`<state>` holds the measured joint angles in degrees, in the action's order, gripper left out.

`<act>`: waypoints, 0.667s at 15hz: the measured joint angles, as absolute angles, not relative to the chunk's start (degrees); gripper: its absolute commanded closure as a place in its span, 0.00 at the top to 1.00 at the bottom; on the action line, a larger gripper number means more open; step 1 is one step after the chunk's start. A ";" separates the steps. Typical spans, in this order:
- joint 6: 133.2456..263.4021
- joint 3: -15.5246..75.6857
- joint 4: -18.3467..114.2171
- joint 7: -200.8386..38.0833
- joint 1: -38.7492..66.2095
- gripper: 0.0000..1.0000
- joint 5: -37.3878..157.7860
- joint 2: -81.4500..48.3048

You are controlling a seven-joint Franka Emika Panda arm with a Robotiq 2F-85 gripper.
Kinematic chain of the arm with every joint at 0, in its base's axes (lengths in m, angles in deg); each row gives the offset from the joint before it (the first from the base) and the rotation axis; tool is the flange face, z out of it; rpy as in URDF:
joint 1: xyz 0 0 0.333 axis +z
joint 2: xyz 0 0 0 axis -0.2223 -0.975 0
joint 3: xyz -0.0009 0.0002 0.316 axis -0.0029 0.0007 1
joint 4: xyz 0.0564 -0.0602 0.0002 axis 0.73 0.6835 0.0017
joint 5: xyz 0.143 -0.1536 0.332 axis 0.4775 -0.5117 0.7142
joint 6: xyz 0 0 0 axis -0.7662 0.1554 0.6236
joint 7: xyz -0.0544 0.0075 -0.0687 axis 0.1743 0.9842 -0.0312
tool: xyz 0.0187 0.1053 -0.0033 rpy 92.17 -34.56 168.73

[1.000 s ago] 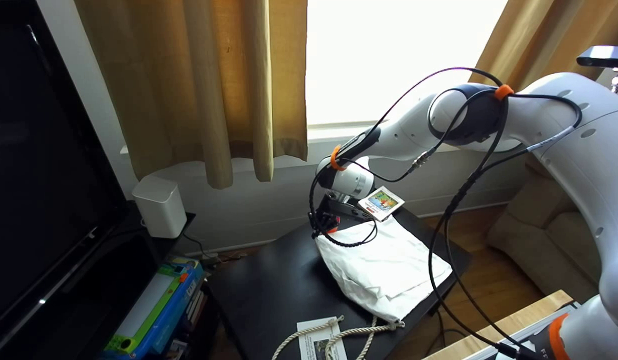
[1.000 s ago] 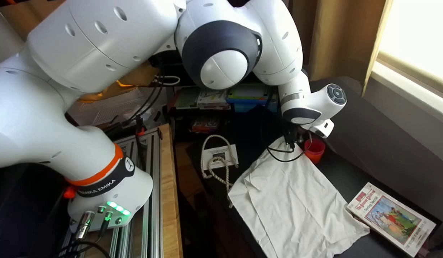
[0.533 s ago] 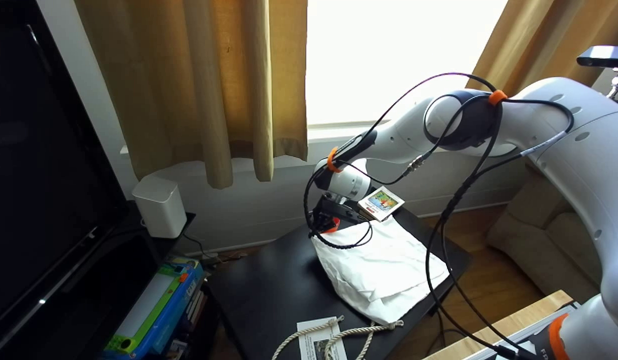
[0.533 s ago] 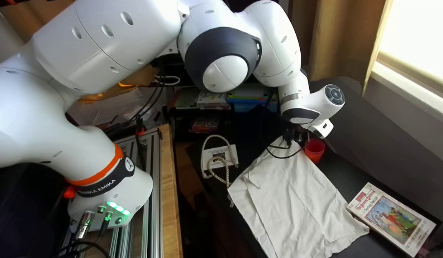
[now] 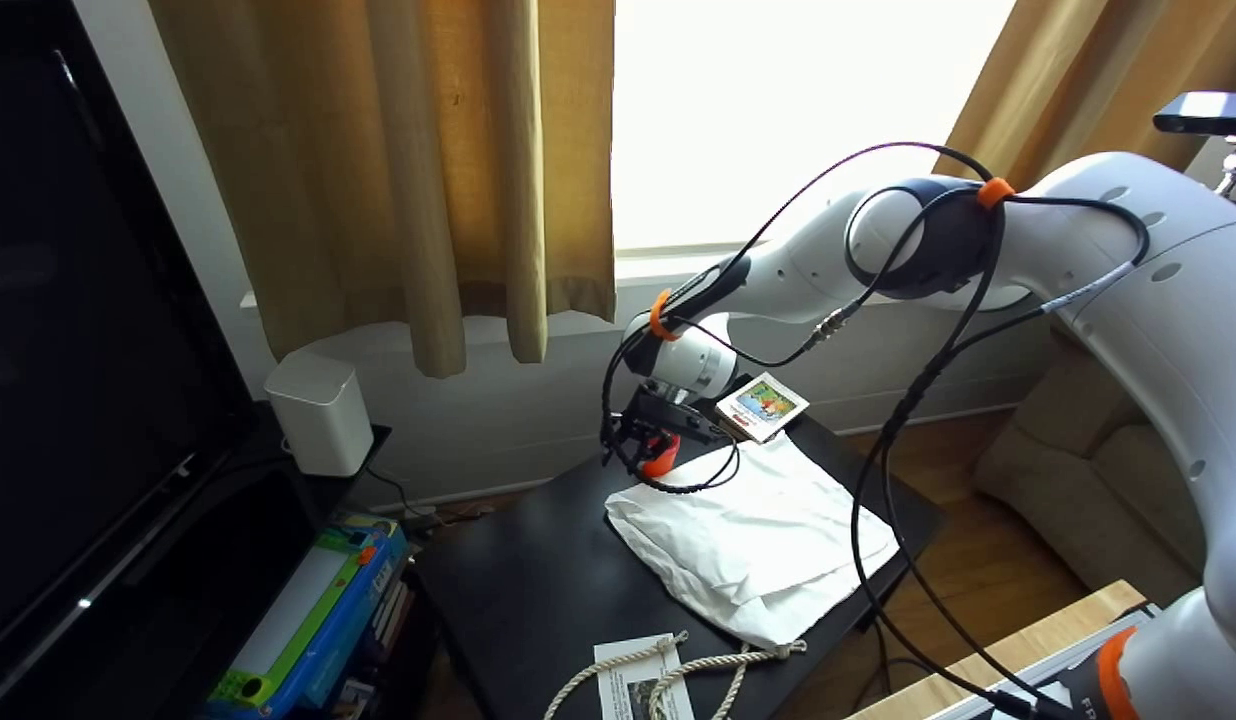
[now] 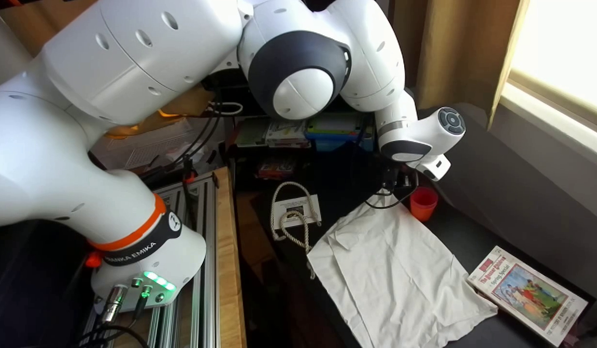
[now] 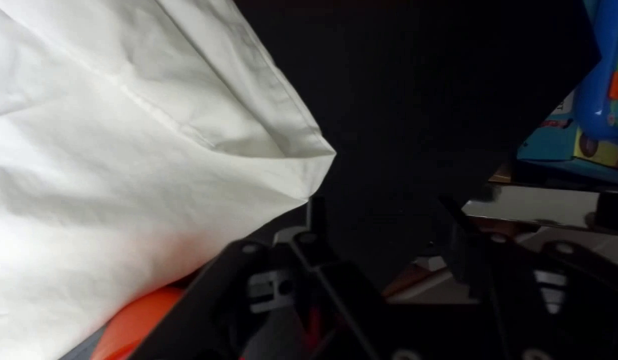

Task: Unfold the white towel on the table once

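Showing a wide gap between them, the jaws stand spread at 5 o'clock in the wrist view, tips toward 12. One tip is right by the folded-over corner of the white towel (image 7: 114,150); whether it touches the cloth cannot be told. The towel fills that view from 8 o'clock round to 12, its hemmed edge running down to a point near the centre. Dark surface (image 7: 414,85) spreads from 12 to 3 o'clock, ending in a corner at 2 and a slanting edge below it.

In an exterior view, a paperback book (image 5: 765,405) sits at 12 o'clock from the towel, meeting a cloth corner, and a printed card (image 5: 618,690) is at 7 with twisted rope (image 5: 723,660) across it. There the towel lies creased and mostly flat, near the surface's edge at 4 o'clock, and the broadest stretch of surface runs out at 9.

In an exterior view, the red cup (image 6: 423,210) stands upright at 1 o'clock from the towel, just beside its edge and near the jaws, while a grey wall (image 6: 511,193) rises past the surface's edge at 2.
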<state>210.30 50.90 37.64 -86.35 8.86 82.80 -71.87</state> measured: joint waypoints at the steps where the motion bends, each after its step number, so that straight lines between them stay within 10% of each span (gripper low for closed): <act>1: 210.30 50.90 37.76 -86.34 9.04 0.95 82.80 -71.56; 10: 209.81 44.19 46.96 -89.55 13.68 1.00 72.54 -59.76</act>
